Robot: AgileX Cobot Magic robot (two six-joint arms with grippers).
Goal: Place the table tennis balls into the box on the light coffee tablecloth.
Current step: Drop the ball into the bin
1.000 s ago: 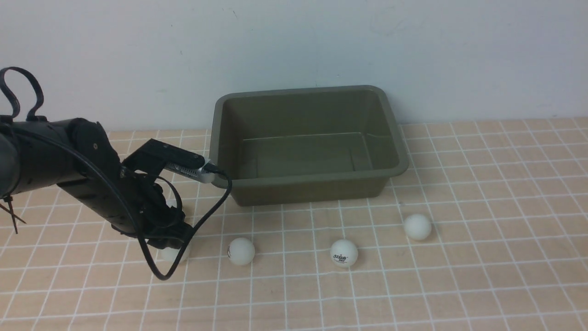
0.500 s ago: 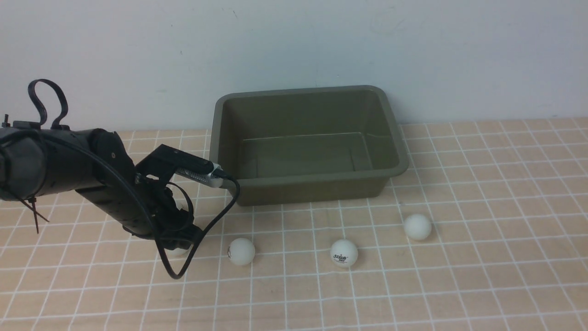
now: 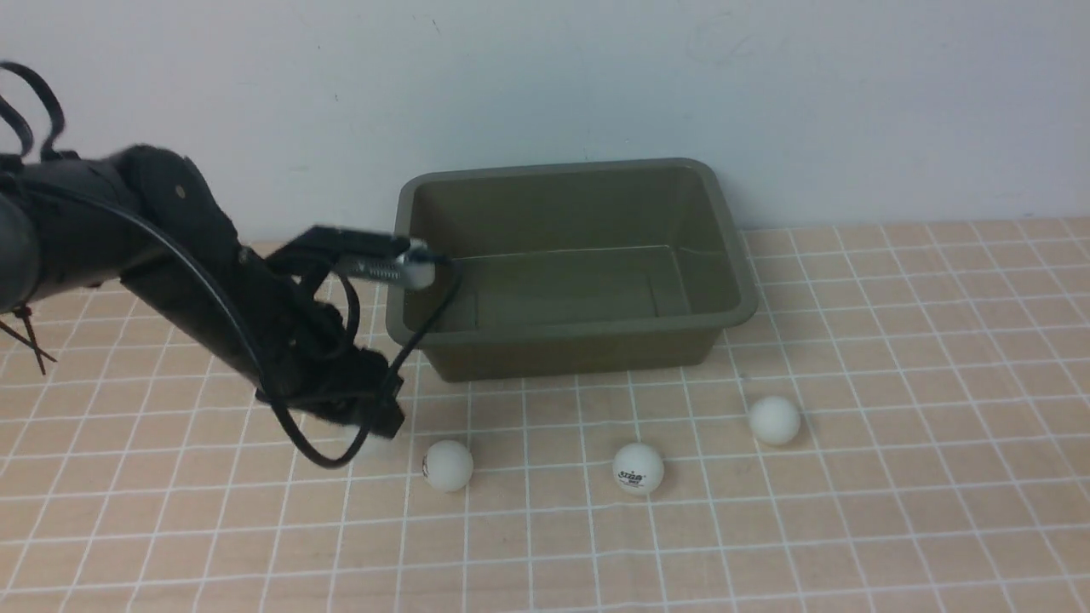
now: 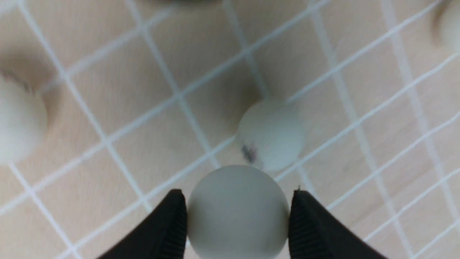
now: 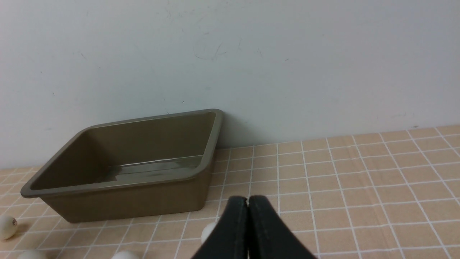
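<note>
Left fingers [image 4: 167, 226] clamp one table tennis ball [image 4: 237, 216] from both sides. They stand about a ball's width apart, and the ball sits between the ribbed pads, clear of the light coffee tablecloth [image 3: 894, 383]. Right fingers [image 5: 233, 223] are pressed together, holding nothing.

The box [image 3: 562, 358] is empty and stands against the wall, with the left arm near its left front corner. Loose on the cloth in front of it are the near ball [image 3: 447, 465], the logo ball [image 3: 638, 467] and the far ball [image 3: 774, 420].

Step in hand, as I judge it, is carrying the ball to the box. Rise above the rim before crossing, or the wrist or the dangling cable [image 3: 341, 460] may snag that corner. Keep the squeeze steady, since a smooth light ball can squirt out. Release low over the middle of the box floor, so the ball does not bounce out.
</note>
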